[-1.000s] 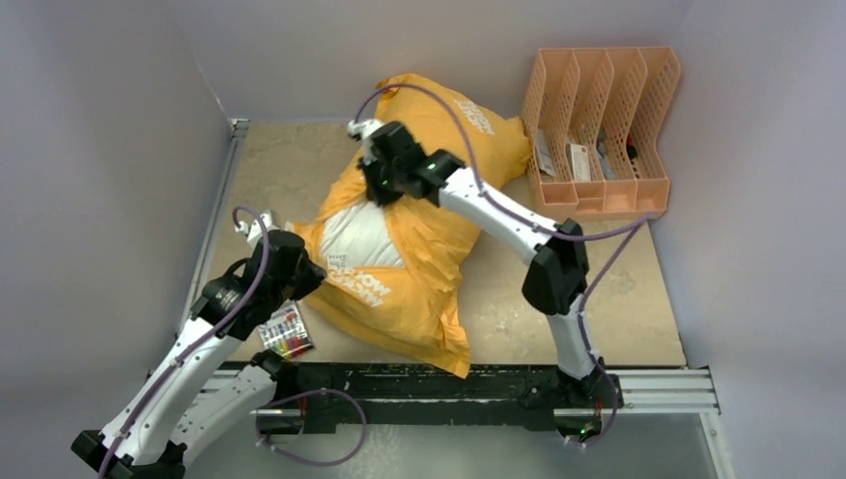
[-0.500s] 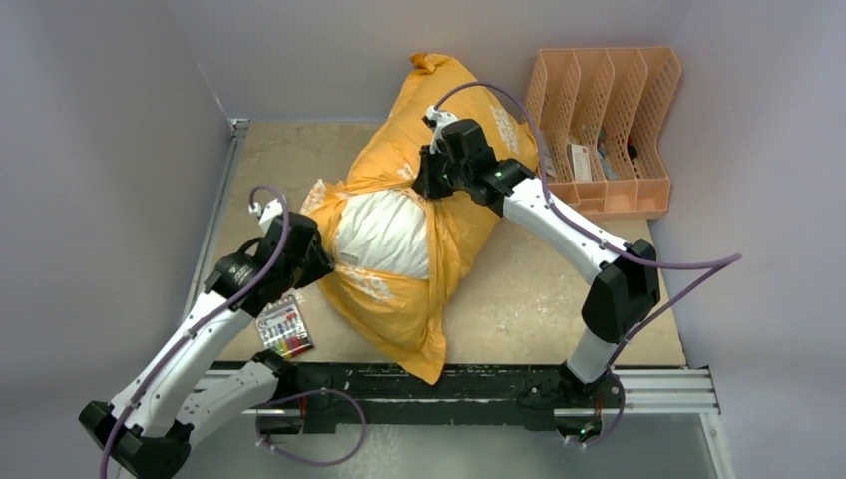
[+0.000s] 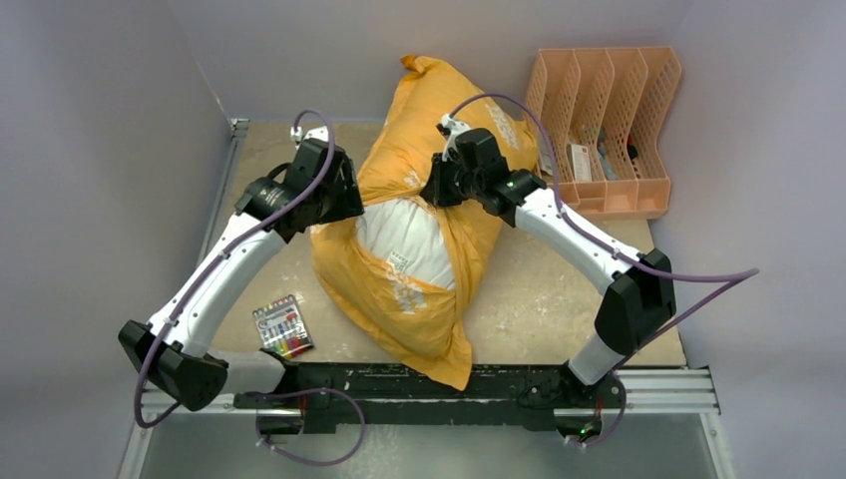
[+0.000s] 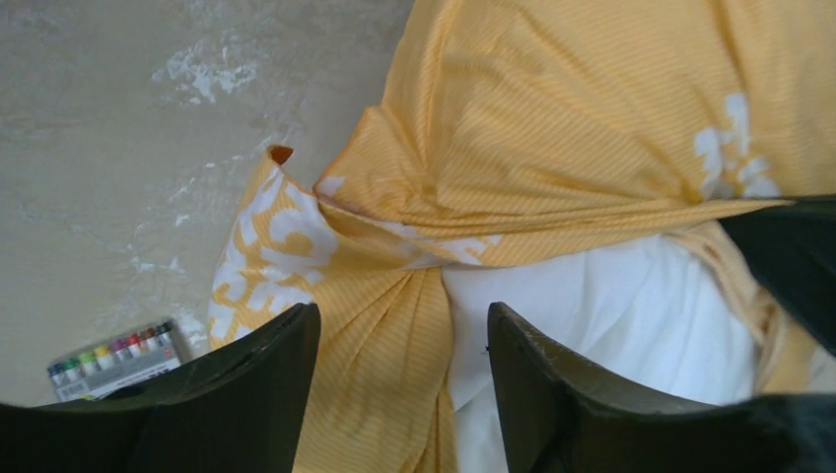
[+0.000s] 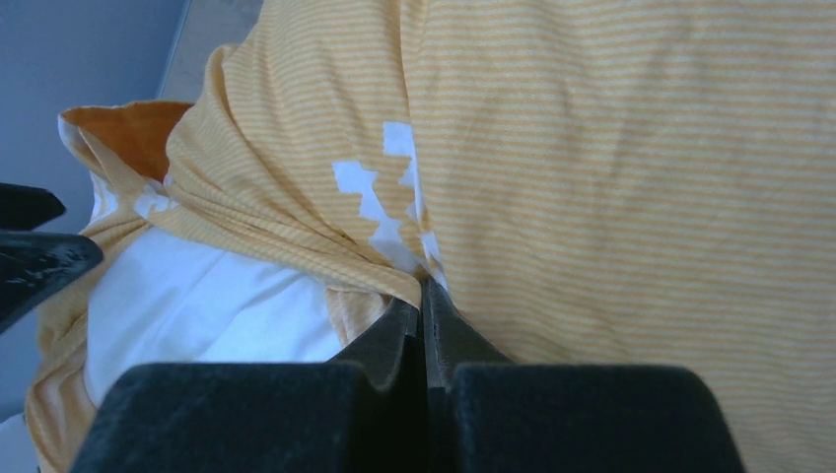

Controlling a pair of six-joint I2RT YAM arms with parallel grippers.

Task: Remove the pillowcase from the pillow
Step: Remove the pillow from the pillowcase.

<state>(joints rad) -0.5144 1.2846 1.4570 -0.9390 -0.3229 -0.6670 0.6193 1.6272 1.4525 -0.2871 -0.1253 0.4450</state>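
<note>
— What is shown from above?

— A large orange-yellow pillowcase [image 3: 409, 150] is seen lying on a beige table [image 3: 559, 289], running from the back wall towards the near edge. The cover is bunched open at its middle, where the white pillow [image 3: 414, 235] is exposed. The left gripper [image 3: 344, 205] is placed at the left side of that opening and the right gripper [image 3: 439, 190] at its right side. A peach file rack [image 3: 604, 120] is set at the back right, just beside the cover, and a box of markers [image 3: 282, 329] lies near the front left.

— Can the jaws be read from that view?

— They cannot; both are hidden by the wrists. The wrist cameras are needed.

— What is added by the left wrist view?

— The left gripper [image 4: 399, 325] is shown with its jaws spread wide. Gathered orange fabric and the edge of the white pillow [image 4: 611, 315] are framed between the fingers, but nothing is clamped. The box of markers [image 4: 113, 360] is glimpsed at the lower left.

— And by the right wrist view?

— The right gripper [image 5: 424, 305] is shown pressed closed, with a ridge of striped orange cloth pinched at its tips. White pillow [image 5: 217, 305] is seen bulging out to the left of the pinched fold.
</note>
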